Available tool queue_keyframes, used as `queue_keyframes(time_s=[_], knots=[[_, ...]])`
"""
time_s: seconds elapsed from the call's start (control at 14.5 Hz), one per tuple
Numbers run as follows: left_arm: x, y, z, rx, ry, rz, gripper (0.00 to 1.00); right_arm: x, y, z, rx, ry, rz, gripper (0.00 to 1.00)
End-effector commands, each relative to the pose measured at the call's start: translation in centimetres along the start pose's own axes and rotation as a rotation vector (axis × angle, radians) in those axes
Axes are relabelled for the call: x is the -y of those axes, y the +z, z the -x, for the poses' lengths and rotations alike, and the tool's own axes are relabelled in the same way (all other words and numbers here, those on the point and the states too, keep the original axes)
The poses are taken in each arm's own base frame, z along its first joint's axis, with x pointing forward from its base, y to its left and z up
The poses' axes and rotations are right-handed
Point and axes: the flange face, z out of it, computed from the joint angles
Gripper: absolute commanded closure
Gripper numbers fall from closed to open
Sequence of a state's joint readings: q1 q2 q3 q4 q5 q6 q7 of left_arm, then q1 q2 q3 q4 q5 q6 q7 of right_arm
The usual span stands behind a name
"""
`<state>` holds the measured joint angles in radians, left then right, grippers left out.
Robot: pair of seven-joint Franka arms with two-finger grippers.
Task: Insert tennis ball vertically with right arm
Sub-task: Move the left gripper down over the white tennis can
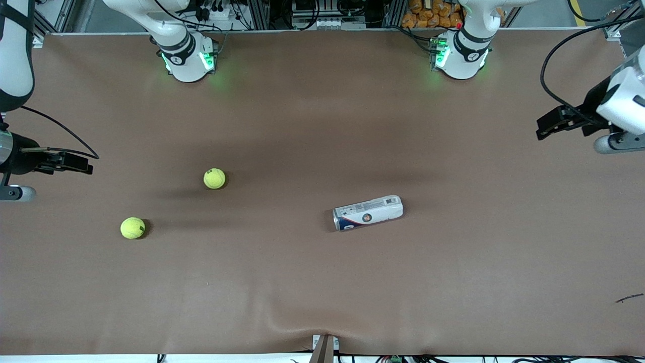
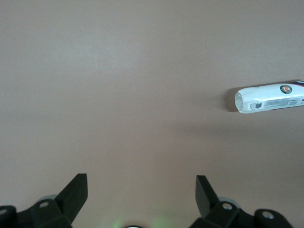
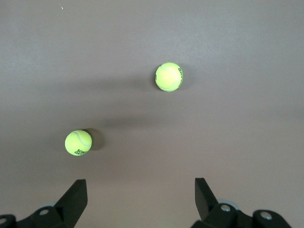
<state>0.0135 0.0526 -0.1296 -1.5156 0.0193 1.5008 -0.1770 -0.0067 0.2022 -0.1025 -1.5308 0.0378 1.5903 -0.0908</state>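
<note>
On the brown table point(image 1: 312, 282) two tennis balls sit toward the right arm's end. One ball point(image 1: 214, 178) is farther from the front camera, the second ball point(image 1: 132, 228) nearer to it and closer to the table's edge at that end — they're well apart, not touching anything. Both show in the right wrist view too, the first one point(image 3: 168, 76) and the second point(image 3: 78, 142), each throwing a soft shadow on the cloth.

A can point(image 1: 368, 213) lies on its side around the middle of the table, a bit toward the left arm's end. White label with a round logo, slightly tilted, one end pointing at the balls' side. The left wrist view catches it at the frame edge point(image 2: 270, 98), lying flat, well clear of the fingers.

Right gripper point(image 1: 75, 162) hangs over the table edge at its own end, jaws spread wide with nothing between them — its two black fingers point(image 3: 75, 197) frame bare cloth in the wrist view. Left gripper point(image 1: 549, 123) does the same over its end: fingers point(image 2: 76, 195) wide apart, holding nothing, arm on the move.

Neither ball is in the can.
</note>
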Motion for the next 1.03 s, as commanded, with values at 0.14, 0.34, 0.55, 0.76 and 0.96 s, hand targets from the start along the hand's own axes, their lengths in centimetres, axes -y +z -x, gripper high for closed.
queue_keyframes(time_s=[0.14, 0.34, 0.55, 0.76, 0.96], knots=[[-5.6, 3.3, -2.7, 0.036, 0.099, -0.004, 0.00, 0.0, -0.2, -0.2, -0.004, -0.014, -0.006, 0.00], [-11.6, 7.2, -3.4, 0.067, 0.194, -0.022, 0.00, -0.1, 0.0, -0.3, 0.001, -0.012, -0.006, 0.00], [-17.2, 10.6, -4.1, 0.082, 0.272, -0.025, 0.00, -0.1, 0.1, -0.2, 0.002, -0.012, -0.007, 0.00], [-22.0, 13.7, -5.3, 0.093, 0.332, -0.038, 0.00, -0.1, 0.2, -0.2, 0.005, -0.012, -0.007, 0.00], [-24.6, 16.8, -6.4, 0.083, 0.361, -0.029, 0.00, -0.2, 0.7, -0.2, 0.015, -0.010, -0.006, 0.00]])
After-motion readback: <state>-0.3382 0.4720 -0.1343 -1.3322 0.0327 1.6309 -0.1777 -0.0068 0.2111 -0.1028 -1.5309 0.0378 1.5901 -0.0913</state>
